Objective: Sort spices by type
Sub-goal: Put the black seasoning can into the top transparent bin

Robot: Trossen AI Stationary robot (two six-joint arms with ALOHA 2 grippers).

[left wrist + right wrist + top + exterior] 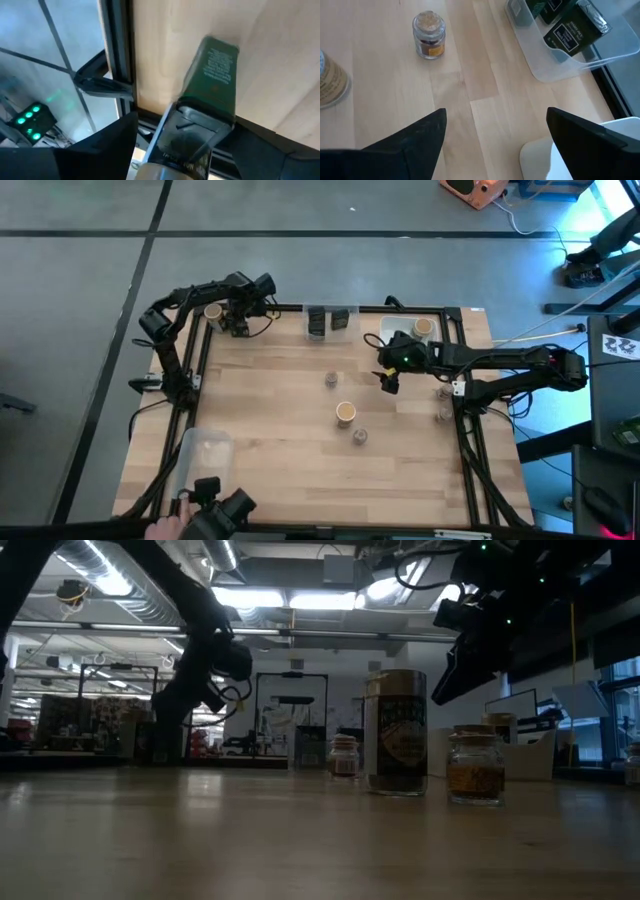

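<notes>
My left gripper [241,320] is at the table's far left corner, open, pointing steeply down. A dark boxy jar [210,75] with a green label lies between its fingers, glass end [192,132] toward the gripper, with a gap beside one finger. A tan-topped jar [213,312] stands next to it. My right gripper [388,380] hangs open over bare wood right of centre. A tan-topped jar [346,413] and several tiny jars [331,380] [360,436] [445,392] stand loose on the table. More dark jars [570,32] sit in a clear tray [330,320].
A white tray [405,330] at the far right holds a tan-topped jar [423,327]. A second clear tray [205,450] lies near the front left. A person's hand [160,530] shows at the near edge. Black frame rails [120,50] border the table beside the left gripper.
</notes>
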